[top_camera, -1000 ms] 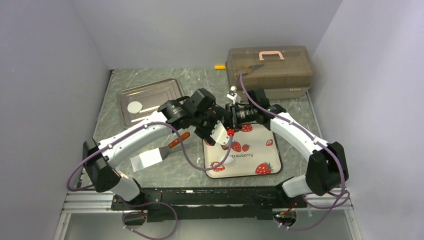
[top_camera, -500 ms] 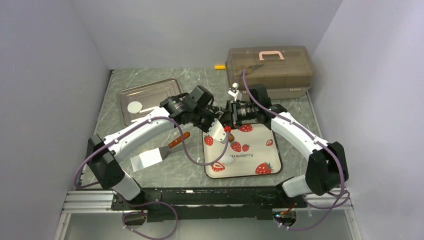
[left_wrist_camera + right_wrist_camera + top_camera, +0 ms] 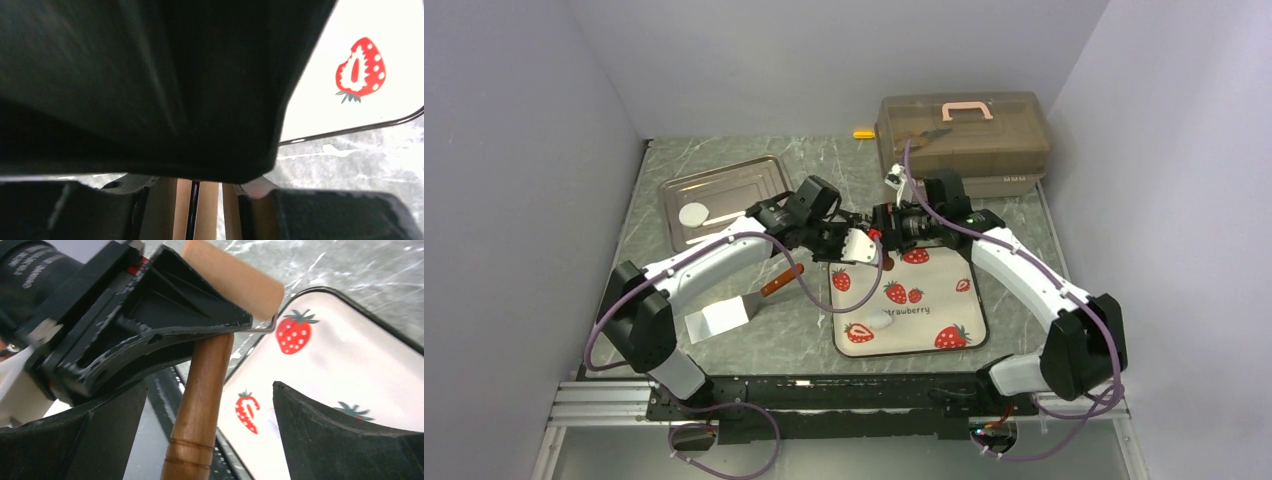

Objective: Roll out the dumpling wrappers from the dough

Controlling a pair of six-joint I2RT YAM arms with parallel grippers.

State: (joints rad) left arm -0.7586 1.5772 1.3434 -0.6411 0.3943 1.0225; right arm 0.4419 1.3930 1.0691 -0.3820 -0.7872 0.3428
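Note:
A wooden roller (image 3: 200, 390) with a pale drum (image 3: 235, 282) hangs over the back left corner of the strawberry plate (image 3: 944, 300). My left gripper (image 3: 861, 243) is shut on the top of its handle, just under the drum; in the left wrist view only tan wood (image 3: 210, 210) shows between the fingers. The right gripper (image 3: 212, 405) stands open, its fingers wide on either side of the handle without touching it. A small white lump of dough (image 3: 871, 326) lies on the plate's near left part. One round dumpling wrapper (image 3: 693, 214) lies in the metal tray (image 3: 744, 180).
A brown lidded toolbox (image 3: 964, 130) stands at the back right, with a yellow item (image 3: 863, 133) beside it. A scraper with a brown handle (image 3: 779, 283) and a white blade lies left of the plate.
My left gripper closed on the roller and my right gripper let go and opened wide. The left arm moved down with the roller.

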